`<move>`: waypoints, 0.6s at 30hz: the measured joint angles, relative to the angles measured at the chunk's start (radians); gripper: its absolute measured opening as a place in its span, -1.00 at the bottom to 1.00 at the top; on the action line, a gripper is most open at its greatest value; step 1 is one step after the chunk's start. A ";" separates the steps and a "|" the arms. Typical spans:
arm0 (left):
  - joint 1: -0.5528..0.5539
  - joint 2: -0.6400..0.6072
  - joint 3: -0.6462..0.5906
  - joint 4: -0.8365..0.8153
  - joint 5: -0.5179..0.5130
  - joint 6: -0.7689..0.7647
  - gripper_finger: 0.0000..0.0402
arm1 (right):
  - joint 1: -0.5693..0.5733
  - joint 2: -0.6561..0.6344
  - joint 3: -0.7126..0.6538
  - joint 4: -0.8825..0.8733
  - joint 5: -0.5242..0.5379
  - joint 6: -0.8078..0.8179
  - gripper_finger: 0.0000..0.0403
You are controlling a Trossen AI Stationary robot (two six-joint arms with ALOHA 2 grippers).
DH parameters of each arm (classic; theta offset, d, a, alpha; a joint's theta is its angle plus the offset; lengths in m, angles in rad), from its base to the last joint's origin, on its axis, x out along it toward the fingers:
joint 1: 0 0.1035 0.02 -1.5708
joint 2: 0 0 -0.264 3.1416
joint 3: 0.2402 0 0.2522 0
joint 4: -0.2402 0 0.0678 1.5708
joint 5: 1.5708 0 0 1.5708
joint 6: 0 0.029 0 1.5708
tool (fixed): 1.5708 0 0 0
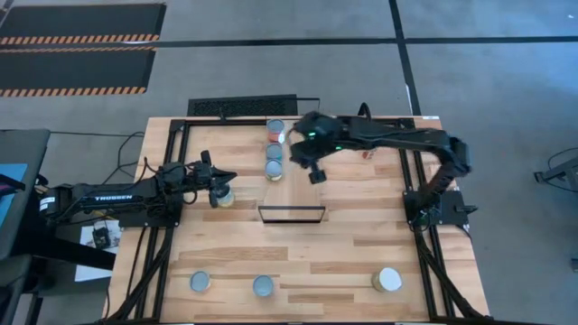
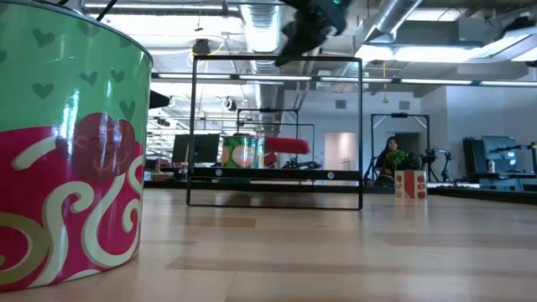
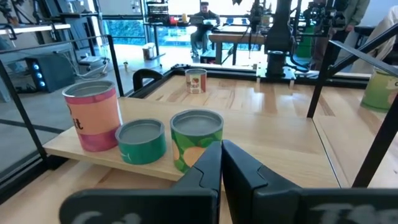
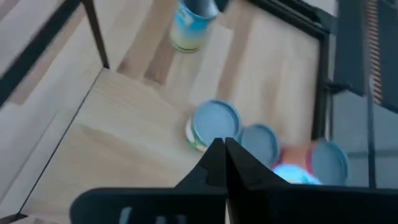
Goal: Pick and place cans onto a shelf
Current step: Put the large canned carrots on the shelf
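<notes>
Watching right pincer (image 1: 315, 171) hover closed, empty, beside shelf (image 1: 274, 171) cans (image 1: 274, 150); careless swing topples them. Left pincer (image 1: 219, 183) closed, empty too.

High view: overhead, straight down, whole bench (image 1: 361, 244) and both arms in frame.

Low view: at bench-top level, facing level across into the room; one can (image 2: 67, 151) sits very near the lens (fills the left third).

Left wrist view: close behind the left hand (image 3: 221, 163), facing across the bench toward the three cans on the shelf (image 3: 93, 155).

Right wrist view: above the right hand (image 4: 224, 163), looking steeply down.

Shared: the same three shelf cans appear in the high and both wrist views.
</notes>
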 joint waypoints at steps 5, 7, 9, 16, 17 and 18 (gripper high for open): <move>0.000 0.000 0.000 0.000 0.001 -0.001 -0.99 | -0.028 -0.226 -0.366 0.307 0.000 0.120 -0.98; 0.000 0.000 0.000 0.006 0.001 -0.014 -0.99 | -0.034 -0.330 -0.498 0.414 0.005 0.169 -0.98; 0.000 0.000 0.007 0.002 0.001 -0.030 -0.99 | -0.033 -0.427 -0.614 0.507 0.024 0.209 -0.98; -0.021 -0.001 0.159 -0.198 0.008 -0.021 -1.00 | -0.057 -0.753 -0.938 0.705 0.079 0.275 -0.98; -0.022 0.001 0.193 -0.254 0.008 -0.019 -1.00 | -0.068 -0.791 -0.982 0.736 0.077 0.289 -0.98; -0.024 0.001 0.228 -0.314 0.007 -0.018 -1.00 | -0.080 -0.825 -1.019 0.768 0.070 0.307 -0.98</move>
